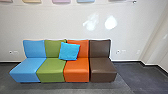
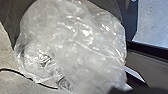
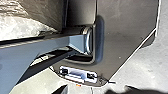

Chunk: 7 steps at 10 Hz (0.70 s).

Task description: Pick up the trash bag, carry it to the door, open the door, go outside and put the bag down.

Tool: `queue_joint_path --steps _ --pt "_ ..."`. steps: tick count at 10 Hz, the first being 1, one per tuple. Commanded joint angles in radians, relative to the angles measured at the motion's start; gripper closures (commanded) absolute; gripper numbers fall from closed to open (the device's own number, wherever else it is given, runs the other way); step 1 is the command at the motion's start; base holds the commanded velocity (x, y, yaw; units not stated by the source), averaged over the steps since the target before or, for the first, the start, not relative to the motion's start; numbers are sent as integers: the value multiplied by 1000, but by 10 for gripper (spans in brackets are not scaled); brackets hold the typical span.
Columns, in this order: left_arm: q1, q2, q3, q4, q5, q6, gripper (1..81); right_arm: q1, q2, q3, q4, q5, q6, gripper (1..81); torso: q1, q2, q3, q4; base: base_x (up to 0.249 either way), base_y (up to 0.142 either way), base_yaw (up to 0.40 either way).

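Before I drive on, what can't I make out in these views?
Plastic bag, left wrist view: contents lost in creases and glare, outline cut off by the edge.
Wall panels, head view: cut off by the top edge.
Green backrest and orange backrest, head view: partly behind the blue cushion.
Wall fittings, head view: too small to identify.

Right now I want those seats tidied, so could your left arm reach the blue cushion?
Probably not: the blue cushion leans against the green seat and orange seat, which look too far across the floor, and the trash bag close to the left wrist camera might hamper that arm. Nothing covers the cushion, though.
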State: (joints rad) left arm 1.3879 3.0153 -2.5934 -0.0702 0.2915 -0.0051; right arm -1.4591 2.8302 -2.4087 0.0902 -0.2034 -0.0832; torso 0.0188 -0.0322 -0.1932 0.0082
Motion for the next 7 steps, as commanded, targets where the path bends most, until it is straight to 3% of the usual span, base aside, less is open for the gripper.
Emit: queue_joint_path --steps 1,2,4,5,6,7 --pt "-39 2 6 3 84 1 811 32 10 -21 -10 -70 -6 10 0 0 0 0 0 0 0" --pt "-39 2 4 4 78 2 811 26 11 -22 -15 -70 -6 10 -3 6 67 0 0 0 0" --pt "-23 11 1 82 78 56 811 18 31 -62 -17 -68 -4 10 -9 17 121 0 0 0 0" --pt "-20 13 -7 89 78 60 811 15 45 -91 -17 -68 -4 10 -10 18 153 0 0 0 0" --pt "-20 15 -17 89 74 60 811 10 59 -111 -17 -61 -4 10 -11 18 92 0 0 0 0" --pt "-17 16 -34 89 52 60 811 7 68 -124 -17 -54 -4 10 -12 18 123 0 0 0 0"
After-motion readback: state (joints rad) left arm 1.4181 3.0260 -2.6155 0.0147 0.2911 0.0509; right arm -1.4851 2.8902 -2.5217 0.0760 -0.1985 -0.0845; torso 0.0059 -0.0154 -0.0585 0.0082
